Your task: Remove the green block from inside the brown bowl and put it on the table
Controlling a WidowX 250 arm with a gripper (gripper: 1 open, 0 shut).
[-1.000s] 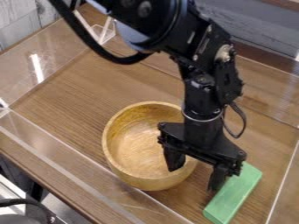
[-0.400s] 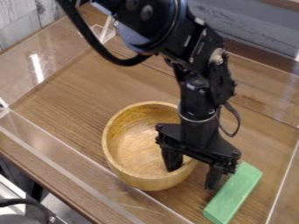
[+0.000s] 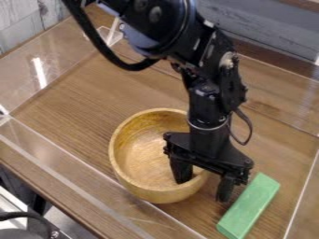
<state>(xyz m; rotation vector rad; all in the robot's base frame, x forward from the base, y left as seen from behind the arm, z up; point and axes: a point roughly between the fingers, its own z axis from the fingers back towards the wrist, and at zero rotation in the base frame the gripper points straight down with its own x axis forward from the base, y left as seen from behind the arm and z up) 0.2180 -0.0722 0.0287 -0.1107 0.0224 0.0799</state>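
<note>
the black jointed claw (image 3: 204, 189) has edged slightly toward the round light-brown wooden bowl (image 3: 129, 168), its fingers spread wide, while the flat bright-green bar (image 3: 251, 206) sits beyond them on the brown wood-grain table (image 3: 77, 105), looking light, stiff, best pinched mid-length across its narrow sides.
</note>
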